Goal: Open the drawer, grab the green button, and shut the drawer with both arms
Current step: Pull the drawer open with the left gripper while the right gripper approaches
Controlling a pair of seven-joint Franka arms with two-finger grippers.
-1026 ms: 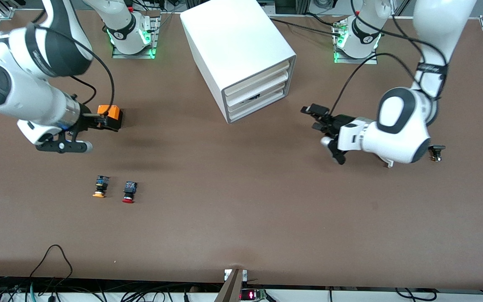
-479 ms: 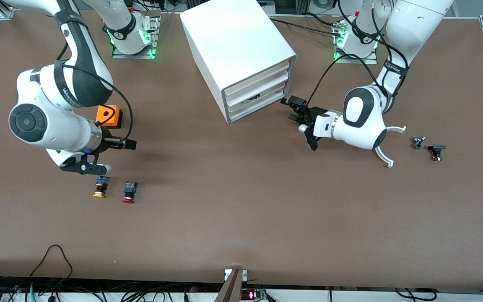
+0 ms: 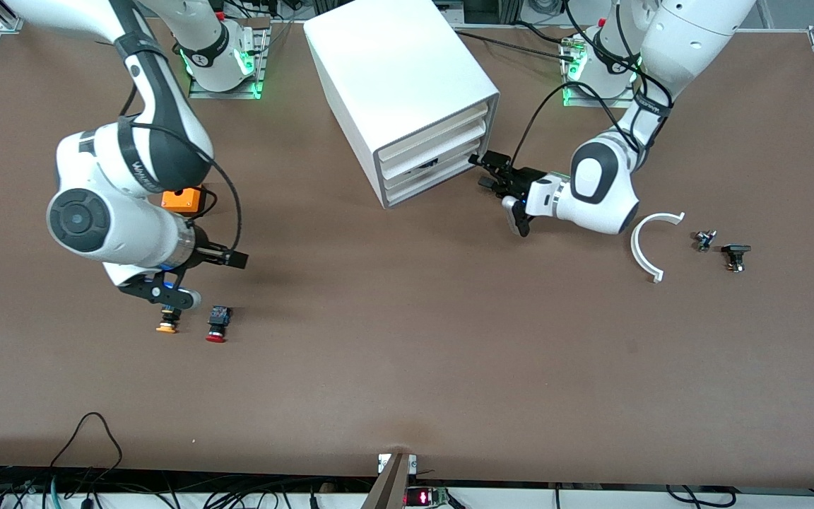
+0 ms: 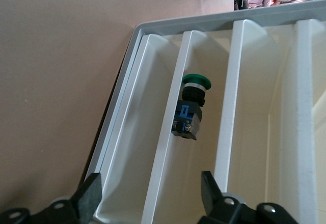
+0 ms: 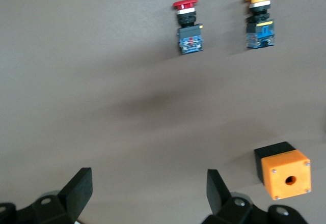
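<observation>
The white cabinet stands at the table's back middle, its three drawers shut. The lowest drawer shows in the left wrist view. The green-capped button lies on its side inside the cabinet, seen over a drawer's front lip. In the front view it is only a dark spot just above the second-lowest drawer's front. My left gripper is open and empty, close in front of the lowest drawer at the corner toward the left arm's end. My right gripper is open and empty over bare table.
A red-capped button and a yellow-orange-capped one lie near the right gripper. An orange box sits by the right arm. A white curved piece and small black parts lie toward the left arm's end.
The left arm has swung in and brought its gripper up to the cabinet's front. The right gripper has moved from the orange box toward the two loose buttons.
</observation>
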